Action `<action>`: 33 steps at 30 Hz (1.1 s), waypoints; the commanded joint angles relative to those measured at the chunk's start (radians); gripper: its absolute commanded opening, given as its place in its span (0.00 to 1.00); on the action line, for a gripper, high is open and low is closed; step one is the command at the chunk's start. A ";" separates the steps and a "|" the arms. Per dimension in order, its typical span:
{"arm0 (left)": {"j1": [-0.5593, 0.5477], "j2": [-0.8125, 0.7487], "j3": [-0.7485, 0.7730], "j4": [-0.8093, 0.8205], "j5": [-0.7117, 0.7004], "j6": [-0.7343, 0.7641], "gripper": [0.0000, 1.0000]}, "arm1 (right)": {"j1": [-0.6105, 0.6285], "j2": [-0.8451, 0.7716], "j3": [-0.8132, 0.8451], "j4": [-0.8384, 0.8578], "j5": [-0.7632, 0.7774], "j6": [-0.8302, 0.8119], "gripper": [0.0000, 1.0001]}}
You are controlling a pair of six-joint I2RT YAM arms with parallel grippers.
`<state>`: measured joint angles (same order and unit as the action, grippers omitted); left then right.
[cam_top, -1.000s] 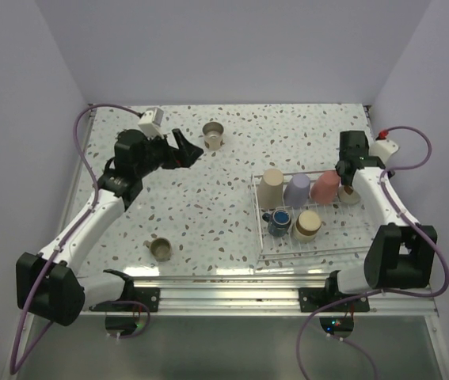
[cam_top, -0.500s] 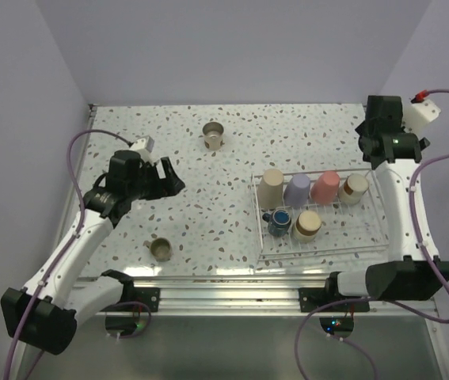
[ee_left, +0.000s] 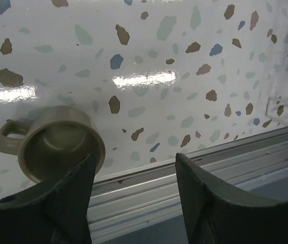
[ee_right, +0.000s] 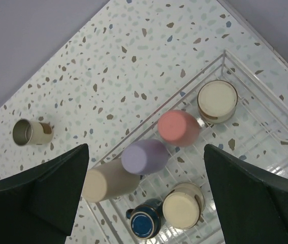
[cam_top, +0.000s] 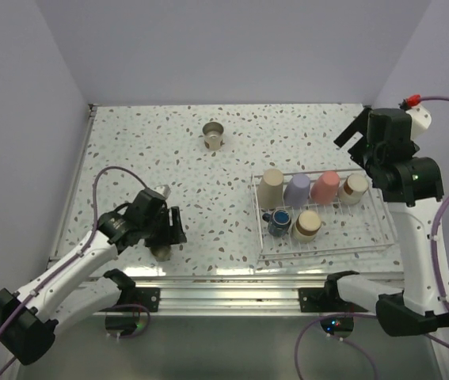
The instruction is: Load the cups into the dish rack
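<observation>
**Mug (ee_left: 57,147) reached, not yet gripped**

Left gripper (ee_left: 133,173) has been lowered left of the dish rack (cam_top: 367,237), jaws apart, with the mug just beside one finger. Right gripper (ee_right: 146,147) has been raised above the rack, jaws released and empty. Six cups (cam_top: 295,190) are racked; two remain.

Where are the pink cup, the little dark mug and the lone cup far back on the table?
pink cup (ee_right: 178,128), right wrist view, on its upturned base.
dark mug (ee_right: 145,222), right wrist view, on its blue centre.
lone cup (cam_top: 213,134), top view, on its middle.
</observation>
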<state>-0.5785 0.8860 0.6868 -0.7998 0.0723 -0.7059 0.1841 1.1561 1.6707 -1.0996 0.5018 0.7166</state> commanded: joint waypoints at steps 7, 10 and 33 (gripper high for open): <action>-0.069 0.085 -0.029 -0.064 -0.226 -0.173 0.60 | 0.012 -0.045 -0.005 -0.034 -0.088 -0.043 0.98; -0.077 0.125 -0.043 -0.038 -0.243 -0.181 0.58 | 0.026 -0.039 0.001 -0.032 -0.085 -0.051 0.98; -0.080 0.370 0.690 0.167 -0.039 0.074 0.00 | 0.080 0.051 0.248 0.076 -0.334 -0.037 0.98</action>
<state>-0.6708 1.2427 1.2350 -0.7815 -0.0902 -0.7258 0.2573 1.1961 1.8156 -1.1061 0.3225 0.6460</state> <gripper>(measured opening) 0.042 0.983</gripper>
